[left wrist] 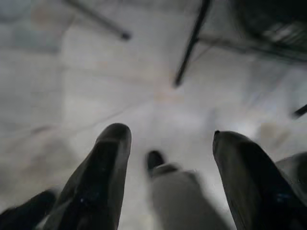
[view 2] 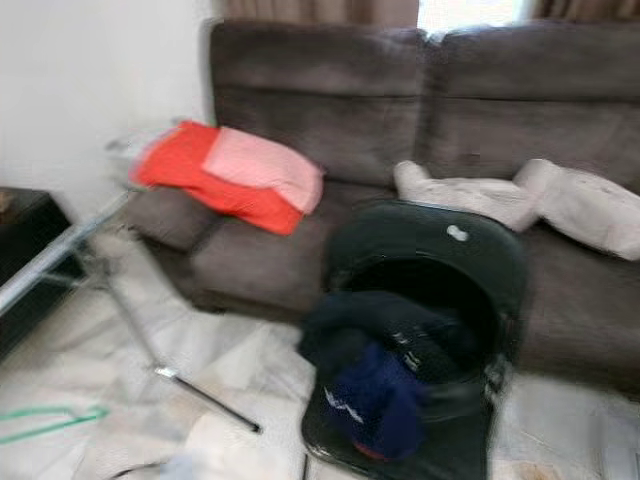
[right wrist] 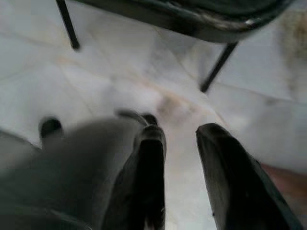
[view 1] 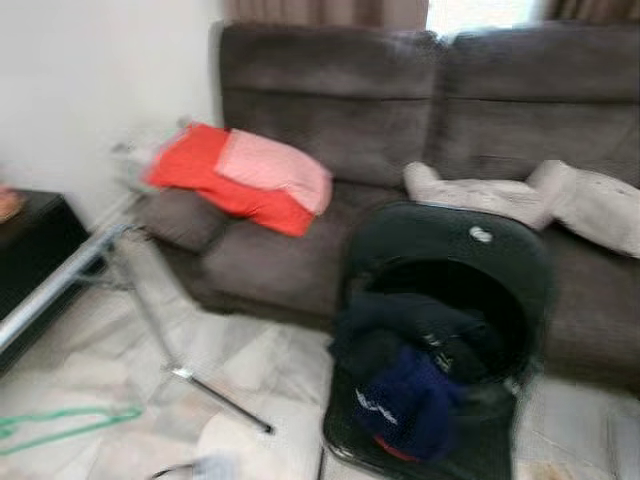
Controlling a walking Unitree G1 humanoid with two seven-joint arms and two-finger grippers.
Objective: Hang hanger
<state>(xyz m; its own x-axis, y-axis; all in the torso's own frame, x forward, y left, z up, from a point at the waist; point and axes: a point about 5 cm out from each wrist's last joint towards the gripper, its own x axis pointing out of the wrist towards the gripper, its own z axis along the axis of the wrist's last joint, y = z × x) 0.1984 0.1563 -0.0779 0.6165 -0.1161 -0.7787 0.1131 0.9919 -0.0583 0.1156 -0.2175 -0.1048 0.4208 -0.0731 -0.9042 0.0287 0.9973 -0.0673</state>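
A green hanger (view 1: 62, 424) hangs above the pale floor at the lower left. Just behind it stands a silver clothes rack (view 1: 52, 283), its rail running to the left edge and one leg (view 1: 222, 398) reaching out across the floor. My left gripper (left wrist: 168, 133) hangs over the tiles, fingers wide apart and nothing between them. My right gripper (right wrist: 181, 129) also points down at the floor, with a narrower gap and nothing held. Both eye views are blurred.
A brown sofa (view 1: 400, 120) fills the back, with a red and pink cloth (view 1: 240, 175) and a beige plush pillow (view 1: 520, 195) on it. A black round chair (view 1: 450, 235) heaped with dark clothes (view 1: 415, 375) stands in front. A black cabinet (view 1: 30, 240) sits at the left.
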